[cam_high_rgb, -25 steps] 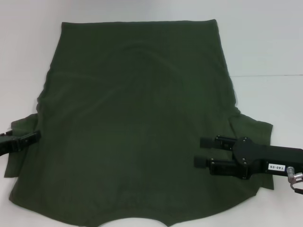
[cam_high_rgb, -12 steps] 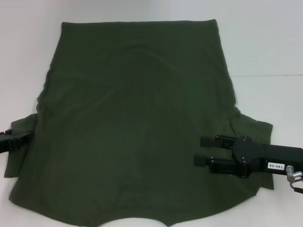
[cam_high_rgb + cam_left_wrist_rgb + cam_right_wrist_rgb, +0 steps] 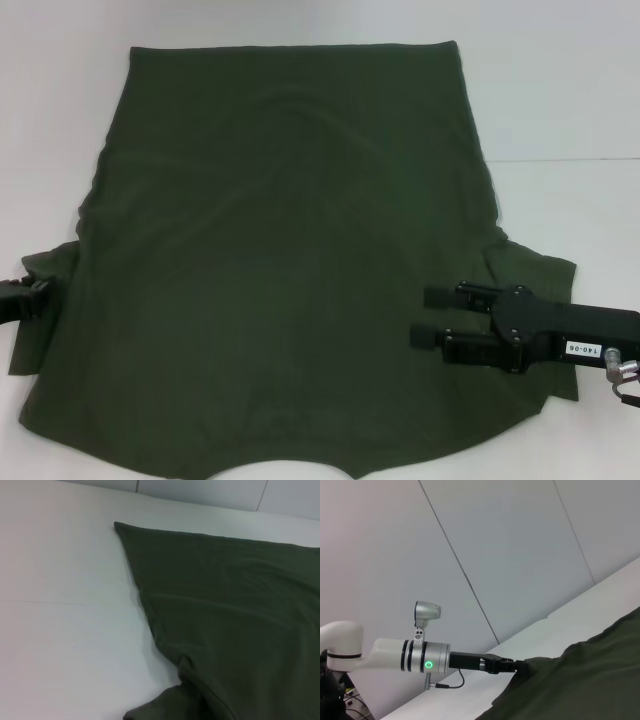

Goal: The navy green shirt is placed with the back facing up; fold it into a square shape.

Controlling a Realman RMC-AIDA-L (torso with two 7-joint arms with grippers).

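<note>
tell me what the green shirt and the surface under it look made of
The navy green shirt looks like soft matte knit, probably cotton: it lies limp with shallow creases. The table looks covered in smooth white sheet; the material is unclear.

White table [image 3: 560, 90]; navy green shirt [image 3: 290, 250] flat on it, plain side up

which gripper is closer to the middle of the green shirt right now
Right. The right gripper sits over the navy green shirt, by its right sleeve. The left gripper is only at the left sleeve's outer edge.
</note>
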